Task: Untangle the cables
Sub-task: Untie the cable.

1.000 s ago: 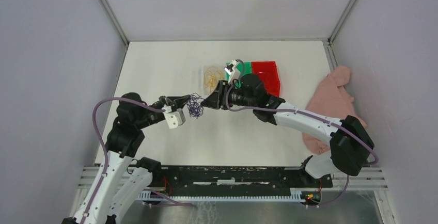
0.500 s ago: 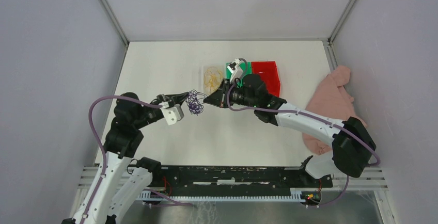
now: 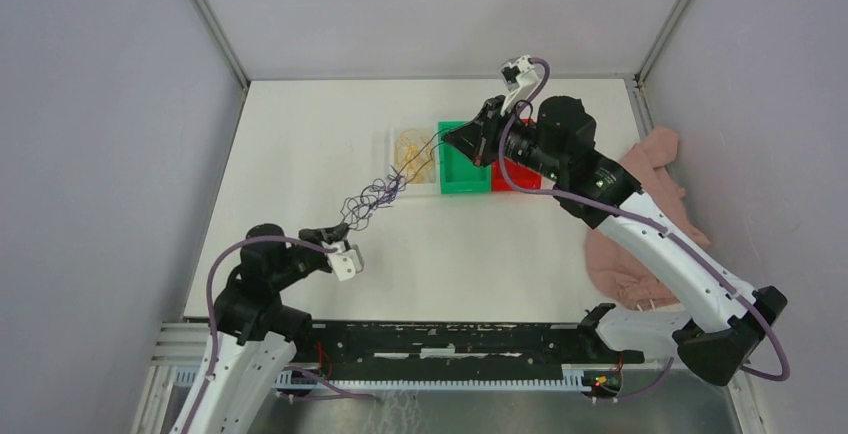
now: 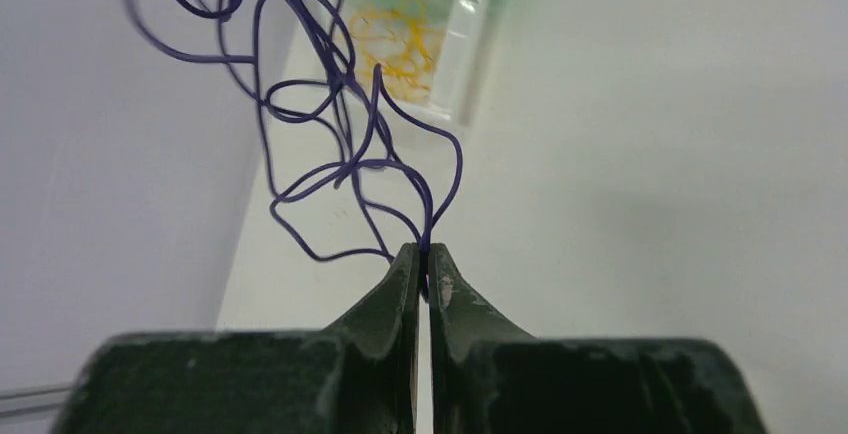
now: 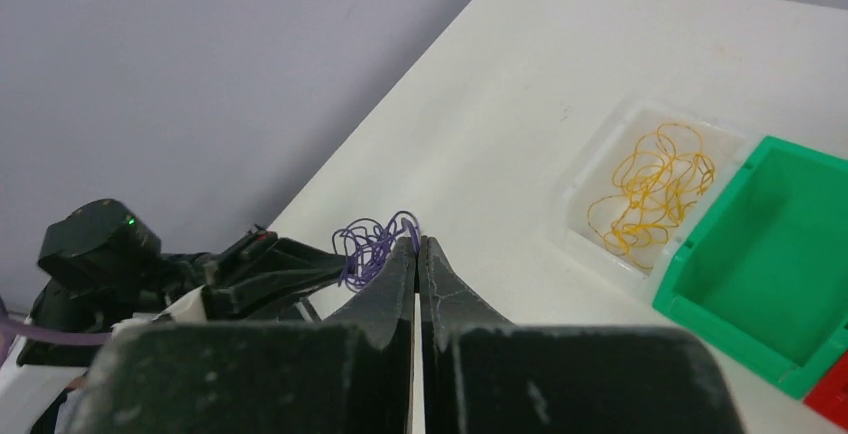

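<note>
The left fingers (image 4: 398, 299) and right fingers (image 5: 393, 289), both pinched tight on the thin dark purple cable (image 3: 375, 194), have just pulled apart, stretching its tangle above the white table (image 3: 300, 134), so it looks looser.

White table (image 3: 300, 144), clear bin (image 3: 396, 137), green bin (image 3: 462, 170), red bin (image 3: 516, 180), pink cloth (image 3: 660, 154)

Mostly hidden behind the right arm (image 3: 640, 234), just right of the green bin (image 3: 458, 159): red bin (image 3: 518, 178). Cut off at the left wrist view's top edge, near the clear bin: upper loops of the purple cable (image 4: 330, 104).
</note>
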You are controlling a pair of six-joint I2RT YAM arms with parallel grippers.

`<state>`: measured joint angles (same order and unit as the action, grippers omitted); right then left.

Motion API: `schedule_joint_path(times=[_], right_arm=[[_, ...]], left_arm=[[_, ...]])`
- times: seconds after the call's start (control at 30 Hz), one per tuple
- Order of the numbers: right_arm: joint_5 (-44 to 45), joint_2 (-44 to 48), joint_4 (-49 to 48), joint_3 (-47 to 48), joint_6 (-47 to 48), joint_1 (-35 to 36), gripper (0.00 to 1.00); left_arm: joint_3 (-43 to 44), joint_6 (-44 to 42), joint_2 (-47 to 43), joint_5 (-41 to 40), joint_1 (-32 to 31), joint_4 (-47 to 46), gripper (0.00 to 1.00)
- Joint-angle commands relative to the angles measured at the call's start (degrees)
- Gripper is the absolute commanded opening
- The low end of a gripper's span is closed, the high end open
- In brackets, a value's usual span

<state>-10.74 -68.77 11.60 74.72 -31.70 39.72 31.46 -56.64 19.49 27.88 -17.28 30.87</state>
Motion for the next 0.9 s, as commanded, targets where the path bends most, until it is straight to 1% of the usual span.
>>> schedule_joint_path(times=[0.0, 0.03, 0.07, 0.1, 0.13, 0.17, 0.2, 0.27, 0.33, 0.37, 0.5, 0.6, 0.7, 0.87], right_arm=[[-2.8, -0.4, 6.1, 3.2, 5.4, -0.2, 0.00], [-3.6, -0.5, 6.3, 3.7, 5.4, -0.2, 0.00], [-4.9, -0.9, 6.4, 4.3, 5.4, -0.2, 0.00], [-6.4, -1.3, 6.4, 4.9, 5.0, -0.2, 0.00], [-8.1, -1.8, 6.3, 5.4, 4.8, -0.2, 0.00], [-10.6, -2.4, 5.8, 5.8, 4.4, -0.2, 0.00], [-12.9, -3.1, 5.3, 6.2, 3.7, -0.1, 0.00], [-18.8, -5.2, 4.2, 6.8, 2.3, -0.1, 0.00], [-21.7, -6.6, 4.7, 7.4, 1.7, -0.1, 0.00], [-22.5, -7.0, 4.8, 7.5, 1.7, 0.0, 0.00], [-24.3, -7.5, 4.9, 7.0, 1.6, 0.1, 0.00], [-28.3, -8.8, 3.5, 6.8, 0.0, 0.4, 0.00], [-31.4, -10.1, 3.3, 7.3, 0.2, 1.6, 0.00], [-31.9, -11.7, 5.9, 8.7, 1.8, 3.9, 0.00]], left_arm=[[-5.0, -11.1, -3.2, -6.0, 0.0, 9.4, 0.23], [-5.3, -11.2, -3.2, -6.2, 0.0, 9.7, 0.40], [-5.0, -10.9, -2.8, -5.9, 0.0, 9.8, 0.52], [-4.3, -10.2, -2.0, -5.2, 0.0, 10.0, 0.68], [-3.1, -9.1, -1.0, -3.9, 0.0, 10.3, 0.80], [-1.3, -8.0, 0.4, -2.0, 0.0, 11.0, 0.88], [0.7, -6.3, 2.0, 0.3, 0.0, 11.6, 0.93], [5.8, -1.6, 5.6, 5.6, 0.0, 12.8, 0.95], [10.8, 3.4, 9.2, 11.2, -0.1, 12.6, 0.95], [13.0, 7.3, 10.6, 13.7, 0.0, 11.2, 0.95], [19.7, 26.2, 16.7, 18.7, -0.1, -0.2, 0.92], [22.0, 35.1, 20.8, 20.0, -0.1, -6.7, 0.88], [21.8, 37.9, 23.5, 21.0, 0.0, -11.4, 0.84], [21.5, 41.7, 26.2, 22.0, 0.0, -16.3, 0.77]])
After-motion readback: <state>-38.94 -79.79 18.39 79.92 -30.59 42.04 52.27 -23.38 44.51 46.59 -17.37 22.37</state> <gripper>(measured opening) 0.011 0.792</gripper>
